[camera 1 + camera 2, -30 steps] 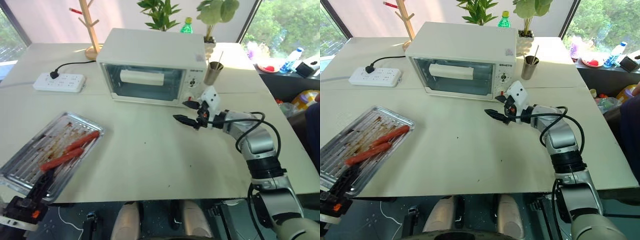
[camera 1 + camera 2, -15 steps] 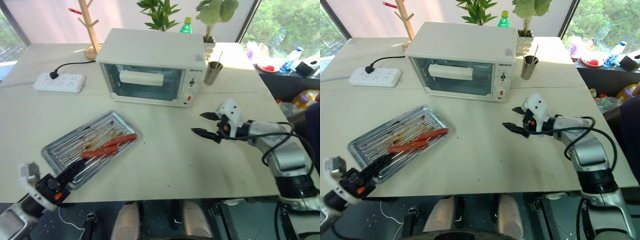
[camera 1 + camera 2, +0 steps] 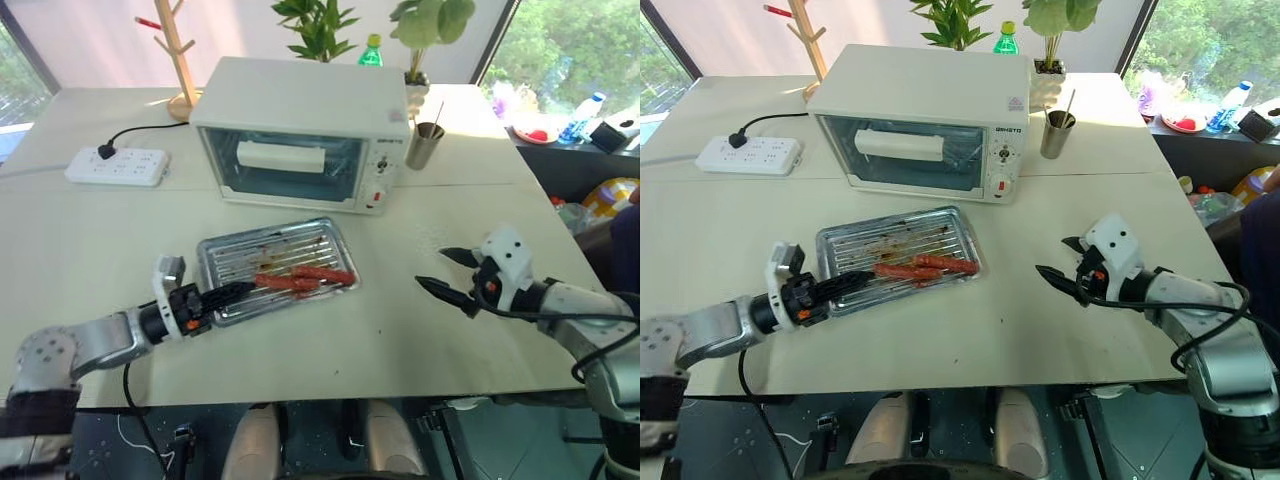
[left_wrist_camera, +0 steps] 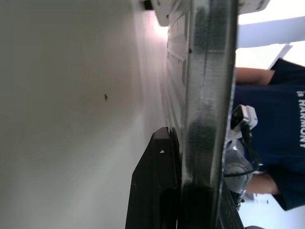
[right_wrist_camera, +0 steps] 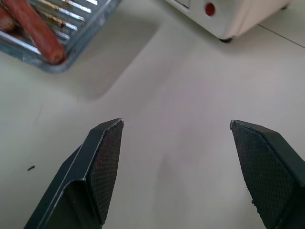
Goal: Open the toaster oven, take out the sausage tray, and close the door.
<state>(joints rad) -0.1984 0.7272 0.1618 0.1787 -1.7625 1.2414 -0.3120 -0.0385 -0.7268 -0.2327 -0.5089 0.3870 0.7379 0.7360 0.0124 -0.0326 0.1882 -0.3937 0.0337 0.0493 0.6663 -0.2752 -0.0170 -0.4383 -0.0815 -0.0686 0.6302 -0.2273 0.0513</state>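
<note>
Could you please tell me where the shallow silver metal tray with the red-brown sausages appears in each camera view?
Left eye view: the shallow silver metal sausage tray lies at centre, before the white toaster oven.
Right eye view: tray left of centre, before the oven.
Left wrist view: tray rim edge-on, clamped in the left gripper.
Right wrist view: tray corner beyond the fingertips.
Shared landmark: the oven.

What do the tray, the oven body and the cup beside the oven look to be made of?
Tray: thin bright metal, shiny and ribbed, with brown grease marks; probably aluminium or steel. Oven: smooth matte white casing, likely painted sheet metal, with a see-through glass door. Cup: dull grey brushed sheen, likely steel.
</note>
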